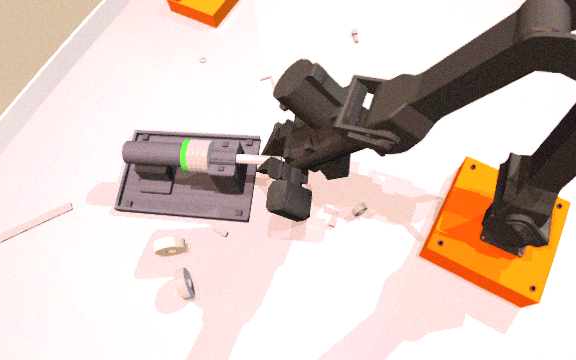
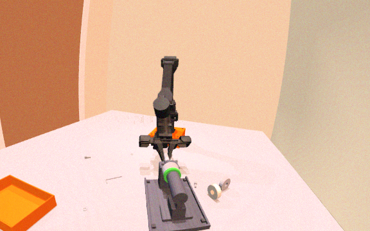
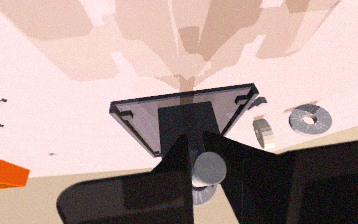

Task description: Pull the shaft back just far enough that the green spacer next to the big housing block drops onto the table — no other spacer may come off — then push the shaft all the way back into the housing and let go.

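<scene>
The arm (image 1: 463, 92) (image 2: 168, 77) is matte black to dark grey, with angular links and rounded joint covers. A cylindrical housing (image 1: 300, 92) (image 2: 161, 106) sits near the wrist. The gripper (image 1: 267, 159) (image 2: 166, 158) (image 3: 198, 165) is black, with blocky outer carriages and tapered fingers. The base plate (image 1: 532, 295) (image 2: 182, 131) is orange, apparently square, with dark screw holes near its corners.

Top view looks steeply down; exterior faces the black jointed arm (image 1: 468, 75) (image 2: 168, 77); close wrist view shares the dark rectangular baseplate (image 1: 188, 207) (image 2: 156, 205) (image 3: 130, 131), centre.
</scene>
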